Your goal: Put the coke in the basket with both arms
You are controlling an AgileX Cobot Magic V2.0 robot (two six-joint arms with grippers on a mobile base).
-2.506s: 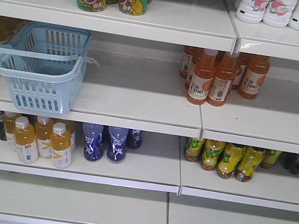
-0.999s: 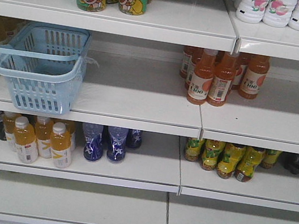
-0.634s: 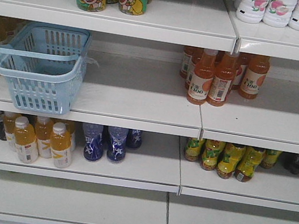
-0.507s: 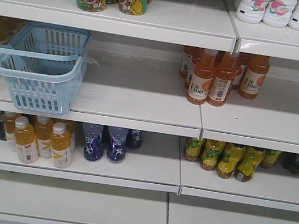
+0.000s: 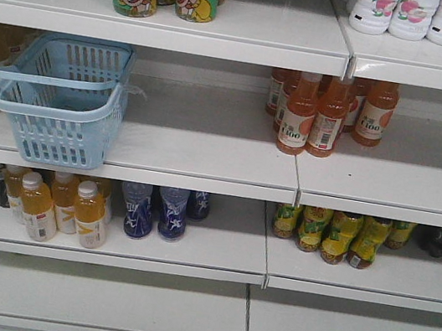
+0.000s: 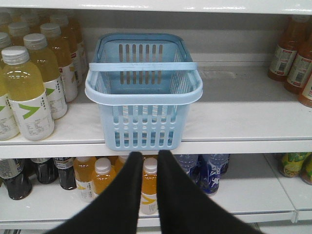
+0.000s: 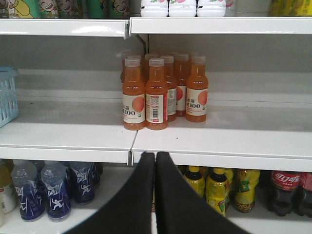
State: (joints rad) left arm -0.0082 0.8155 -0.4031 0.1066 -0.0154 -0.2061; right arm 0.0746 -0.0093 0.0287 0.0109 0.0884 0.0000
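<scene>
Jaws of the left gripper (image 6: 150, 155) are being held slightly parted, with a narrow gap showing between the black fingers and nothing being gripped. Those of the right gripper (image 7: 155, 155) are being pressed together, likewise on nothing. Both grippers are being kept out in front of the shelving, apart from all the goods. The basket (image 6: 144, 95) is being carried upright by the middle shelf (image 5: 208, 142), right at its front edge, with the handle being shown across the opening. It is being seen at 12 o'clock from the left gripper and at about 9 o'clock in the front view. Yellow bottles (image 6: 27, 92) are being crowded just beside it at 9 o'clock. Orange bottles (image 7: 156, 92) are being shown as a cluster at 12 o'clock from the right gripper, on the same level and well apart from the basket. The coke (image 7: 284, 190), a dark bottle with a red label, is being kept upright on the lower shelf (image 7: 273, 225), at about 4 o'clock from the right gripper and near green-and-yellow bottles (image 7: 217, 190).
</scene>
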